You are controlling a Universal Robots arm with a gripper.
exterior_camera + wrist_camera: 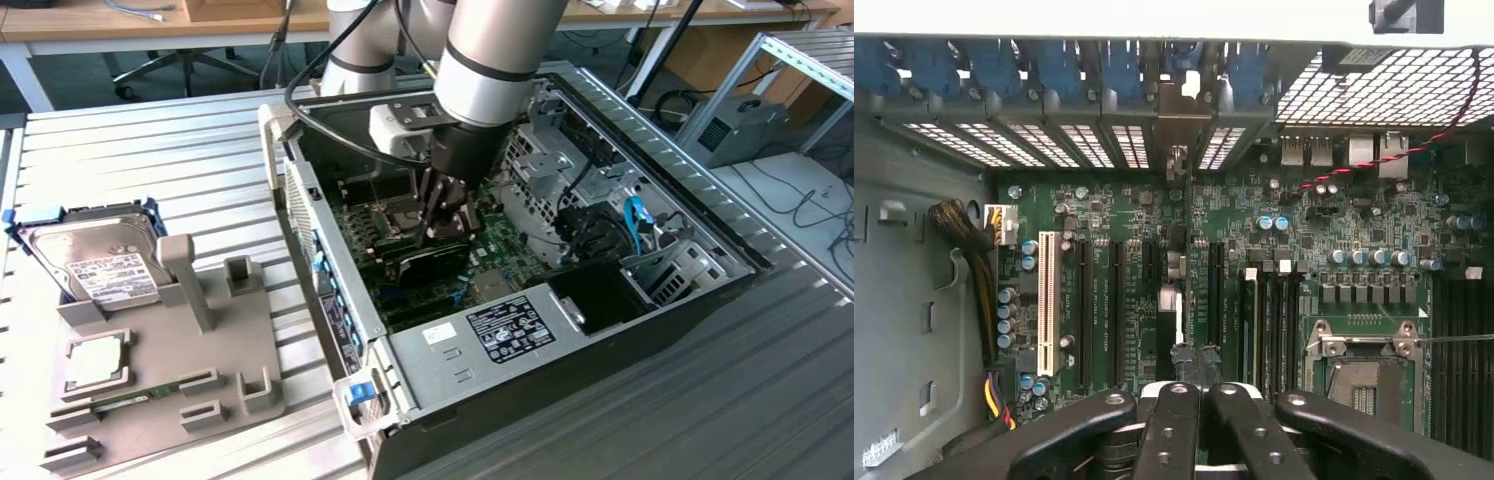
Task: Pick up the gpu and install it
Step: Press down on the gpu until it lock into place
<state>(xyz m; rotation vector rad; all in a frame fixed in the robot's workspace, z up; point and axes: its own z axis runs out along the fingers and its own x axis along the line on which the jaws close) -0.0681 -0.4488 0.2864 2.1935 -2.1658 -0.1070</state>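
The gpu, a thin black card, stands on edge inside the open computer case, down at the green motherboard. My gripper reaches straight down into the case and is shut on the card's upper edge. In the wrist view the gripper pinches the gpu, which shows edge-on as a narrow strip between the long black expansion slots. Its far end points at the rear slot openings. Whether the card sits fully in a slot I cannot tell.
A grey fixture on the exterior view's left holds a silver hard drive, a square chip and a green memory stick. Case walls, drive cage, blue cable and CPU socket crowd the gripper.
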